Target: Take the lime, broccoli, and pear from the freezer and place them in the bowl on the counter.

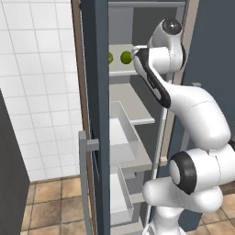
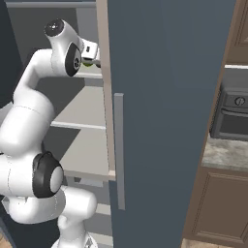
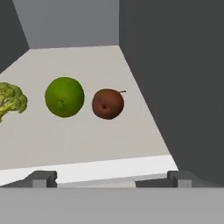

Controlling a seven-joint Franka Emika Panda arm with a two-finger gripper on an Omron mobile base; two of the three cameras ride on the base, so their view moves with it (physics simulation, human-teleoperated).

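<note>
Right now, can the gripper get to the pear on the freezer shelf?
Probably yes. The gripper is open at the shelf's front edge, and the pear sits ahead with bare shelf between them; the lime lies apart beside it.

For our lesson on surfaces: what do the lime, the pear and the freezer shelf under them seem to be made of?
Lime: fruit rind, matte, faintly mottled green. Pear: thin fruit skin, reddish-brown, speckled, with a short stem. Freezer shelf: probably plastic or painted metal, since it looks flat, pale grey and unshiny; the rendering leaves this open.
</note>
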